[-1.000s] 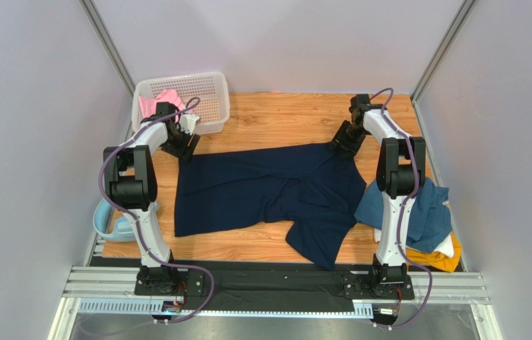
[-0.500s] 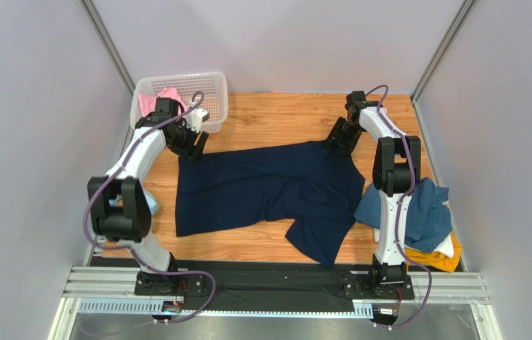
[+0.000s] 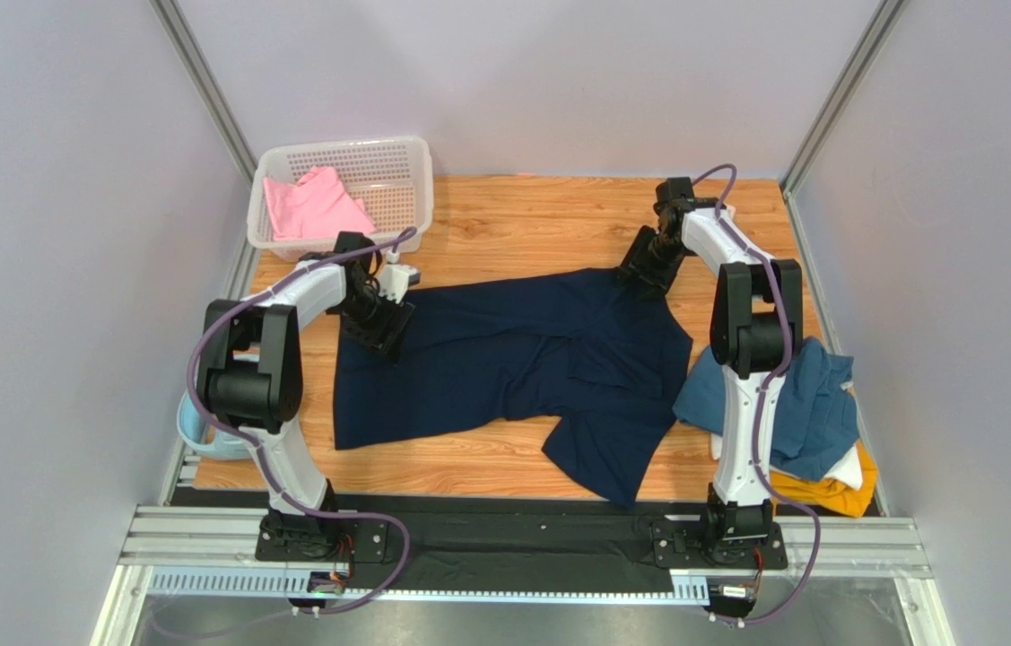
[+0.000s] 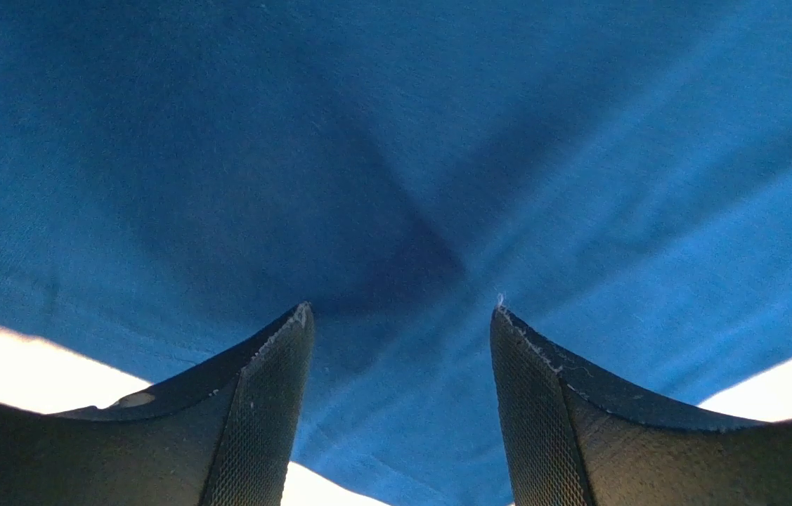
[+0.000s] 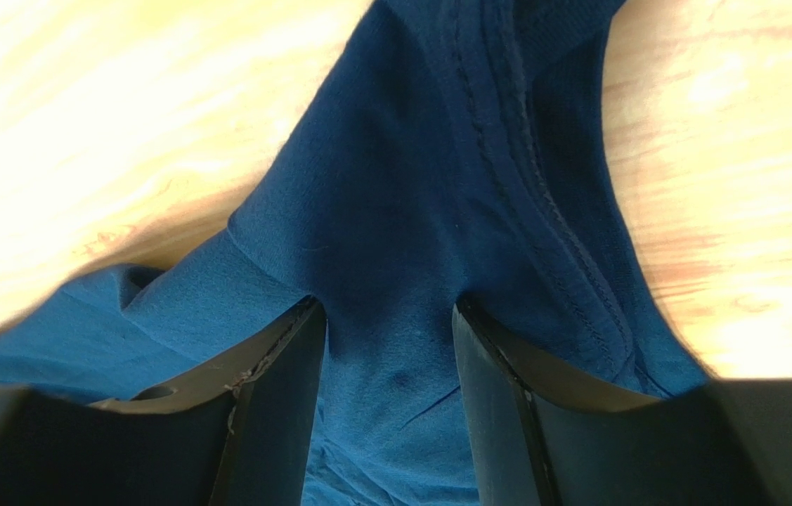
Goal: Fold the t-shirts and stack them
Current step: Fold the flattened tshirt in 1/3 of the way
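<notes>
- The navy t-shirt (image 3: 511, 357) lies spread out on the wooden table (image 3: 524, 216)
- The left gripper (image 3: 384, 314) is at its far left corner, fingers apart, tips on the cloth
- The right gripper (image 3: 643, 269) is at its far right edge, fingers apart, cloth in the gap
- The teal t-shirt (image 3: 821, 390) lies bunched just right of it
- The pink t-shirt (image 3: 311, 205) sits in the basket (image 3: 411, 202) past its far left corner

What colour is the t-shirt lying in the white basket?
Pink. The t-shirt in the basket shows best in the top external view.
</notes>
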Robot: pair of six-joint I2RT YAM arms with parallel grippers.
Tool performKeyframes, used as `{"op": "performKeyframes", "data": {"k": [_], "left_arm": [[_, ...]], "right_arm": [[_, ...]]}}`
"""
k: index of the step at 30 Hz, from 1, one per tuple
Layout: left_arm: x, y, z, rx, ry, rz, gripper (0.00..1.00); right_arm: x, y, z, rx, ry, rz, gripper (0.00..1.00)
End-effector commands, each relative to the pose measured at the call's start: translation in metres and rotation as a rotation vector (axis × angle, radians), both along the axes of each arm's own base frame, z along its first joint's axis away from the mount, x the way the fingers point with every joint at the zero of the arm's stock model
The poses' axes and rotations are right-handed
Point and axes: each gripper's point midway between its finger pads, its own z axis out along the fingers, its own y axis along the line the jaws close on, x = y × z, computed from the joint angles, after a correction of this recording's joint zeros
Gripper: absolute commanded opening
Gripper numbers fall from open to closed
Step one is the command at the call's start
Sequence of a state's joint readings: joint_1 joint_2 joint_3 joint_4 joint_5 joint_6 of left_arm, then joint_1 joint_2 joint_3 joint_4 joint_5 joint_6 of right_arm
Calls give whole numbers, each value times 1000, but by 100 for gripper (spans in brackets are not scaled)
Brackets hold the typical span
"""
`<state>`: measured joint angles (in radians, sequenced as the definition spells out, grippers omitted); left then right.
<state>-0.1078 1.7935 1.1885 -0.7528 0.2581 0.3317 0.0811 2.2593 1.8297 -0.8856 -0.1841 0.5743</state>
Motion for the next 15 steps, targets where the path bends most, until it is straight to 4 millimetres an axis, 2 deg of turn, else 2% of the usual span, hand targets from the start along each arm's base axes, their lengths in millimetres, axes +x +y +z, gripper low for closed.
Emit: {"op": "performKeyframes", "data": {"k": [1,6,10,14,15], "left_arm": [[38,8,3,54,-84,49,69],[48,16,-13,86,-61,57,68],[62,34,-25,119,-62,86,68],[77,41,-25,144,-75,93,68],[77,42,-28,149,-66,92,68]], "right_arm": [[-13,4,3,-14,3,28,54],[-18,5,0,-12,5,27,54],[-21,5,-8,-15,19,26,54],[-12,5,-20,-18,32,21,54],[-5,4,-17,-19,24,18,54]]}}
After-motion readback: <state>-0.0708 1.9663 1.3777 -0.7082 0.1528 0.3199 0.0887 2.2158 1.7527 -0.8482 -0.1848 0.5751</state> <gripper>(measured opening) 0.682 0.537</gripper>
